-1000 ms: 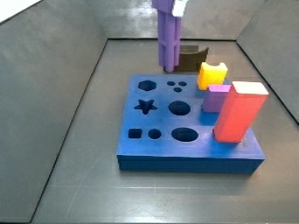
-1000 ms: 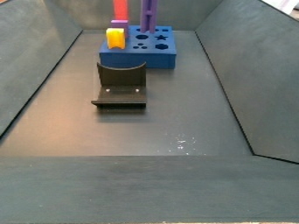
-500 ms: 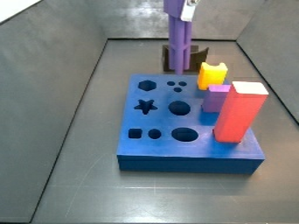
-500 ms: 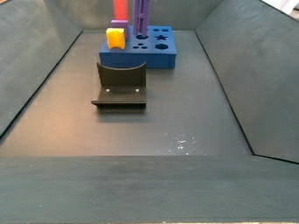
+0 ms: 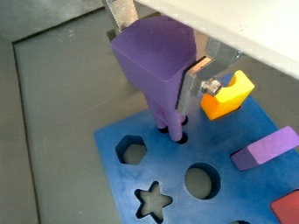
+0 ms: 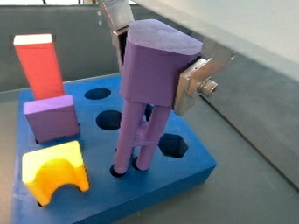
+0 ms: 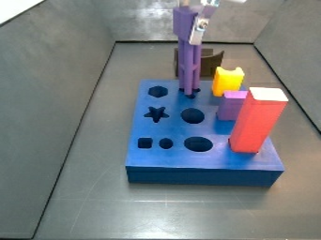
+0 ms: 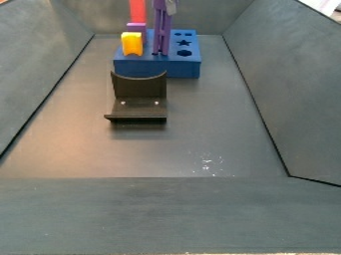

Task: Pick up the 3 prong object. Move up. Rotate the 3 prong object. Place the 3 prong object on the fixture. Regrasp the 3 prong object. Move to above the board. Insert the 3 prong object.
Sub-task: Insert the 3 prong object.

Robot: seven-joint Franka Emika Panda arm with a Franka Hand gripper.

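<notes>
wrist view, prongs: the 3 prong object (image 5: 158, 66) is standing upright with its prong tips right at the three small holes near the board's (image 5: 122, 188) far edge, next to the hexagon hole. Looks like they're just going in.

wrist view, claw: the claw (image 6: 158, 54) is clamped on the upper part of the purple bar, a silver finger (image 6: 201, 74) flat against each side. So shut on it, not letting go yet.

wrist view, neighbours: yellow block (image 6: 56, 175), lilac block (image 6: 47, 115) and red block (image 6: 41, 64) are already seated in the board, all clear of the bar.

side view, change: compared with a second ago the bar (image 7: 187, 52) has moved in from over the fixture (image 7: 208, 60) side and come down, so its bottom end now meets the board (image 7: 201, 164) at the three dots. Earlier it was hanging higher and further back.

side view, other angle: the bar (image 8: 160, 28) sits lower against the board (image 8: 186, 67) than before; the fixture (image 8: 138, 95) is empty in the middle of the floor.

meaning: I'd say we're on the last step, insertion underway. What's left is probably pushing it fully home and opening up.
</notes>
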